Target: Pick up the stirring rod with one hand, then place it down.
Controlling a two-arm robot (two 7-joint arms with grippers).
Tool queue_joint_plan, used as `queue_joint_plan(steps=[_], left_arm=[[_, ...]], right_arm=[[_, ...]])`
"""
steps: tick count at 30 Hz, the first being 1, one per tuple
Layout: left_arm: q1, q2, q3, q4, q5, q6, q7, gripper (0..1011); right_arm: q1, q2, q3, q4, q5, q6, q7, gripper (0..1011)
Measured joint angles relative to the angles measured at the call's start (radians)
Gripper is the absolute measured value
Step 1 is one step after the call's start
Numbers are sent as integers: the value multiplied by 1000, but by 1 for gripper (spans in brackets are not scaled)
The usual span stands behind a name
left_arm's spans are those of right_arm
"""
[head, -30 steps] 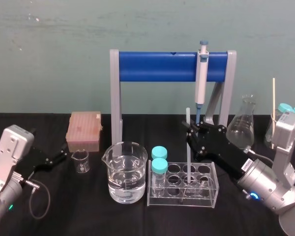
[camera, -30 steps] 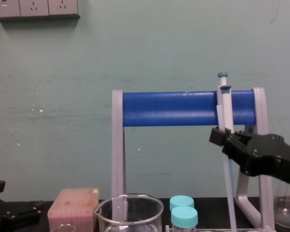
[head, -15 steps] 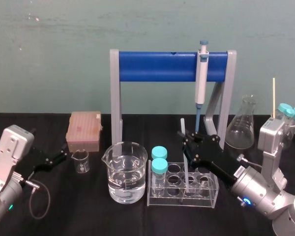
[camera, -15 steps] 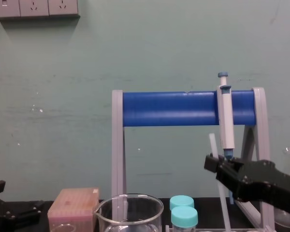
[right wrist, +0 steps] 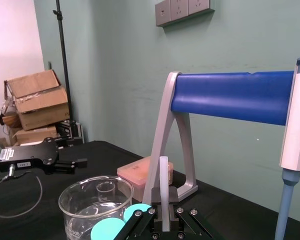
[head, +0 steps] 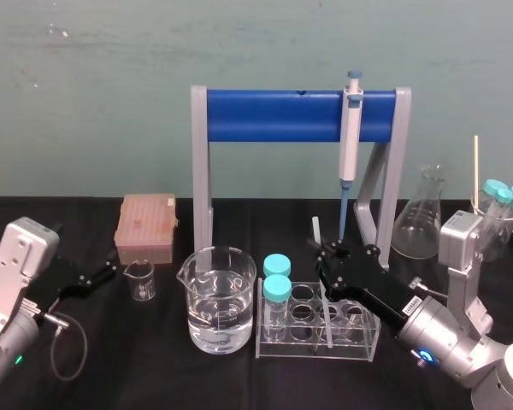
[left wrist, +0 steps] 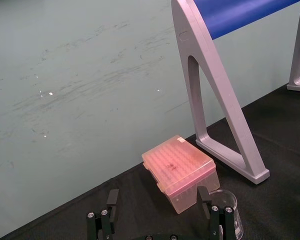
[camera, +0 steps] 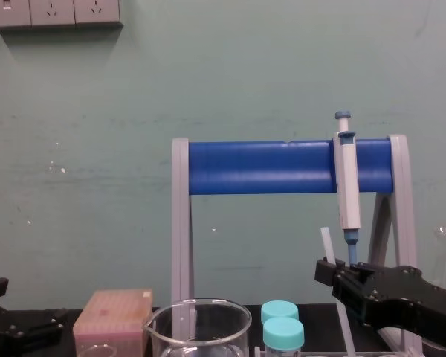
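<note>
The stirring rod (head: 316, 232) is a thin whitish stick, nearly upright, and my right gripper (head: 328, 259) is shut on it partway down. Its lower end reaches down into the clear test tube rack (head: 363, 337). In the right wrist view the rod (right wrist: 163, 192) stands between the gripper's (right wrist: 163, 222) black fingers. From the chest the rod's top (camera: 326, 241) pokes up above the gripper (camera: 333, 272). My left gripper (head: 103, 274) rests idle at the table's left, its fingers (left wrist: 112, 198) spread open around nothing.
A water-filled beaker (head: 220, 299) and two blue-capped tubes (head: 276, 289) stand just left of the rod. Behind rises the blue-barred stand (head: 274, 115) with a hanging pipette (head: 350, 141). A flask (head: 419, 224) is at the right, a pink tip box (head: 145, 227) and small beaker (head: 140, 280) at the left.
My right gripper has come down and slightly leftward with the rod, whose lower end now sits lower in the rack. The left arm has stayed still.
</note>
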Motion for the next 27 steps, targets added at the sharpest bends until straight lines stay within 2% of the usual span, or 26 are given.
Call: queue_joint_plan(steps=[14,19,21,22,27], left_arm=[[0,0,0,0,0,0,0,1000],[0,0,0,0,0,0,0,1000],[0,0,0,0,0,0,0,1000],[0,0,0,0,0,0,0,1000],[0,0,0,0,0,0,0,1000]], right_arm=[[-2,1,2,-3,-8,2,-8,71],[-2,1,2,-3,-7,2,-7,173],[-2,1,3,-4,-7,2,-7,267],[-2,1,3,-4,-7,2,-7,267],[-2,1,3,-4,-6,2,-6,419]])
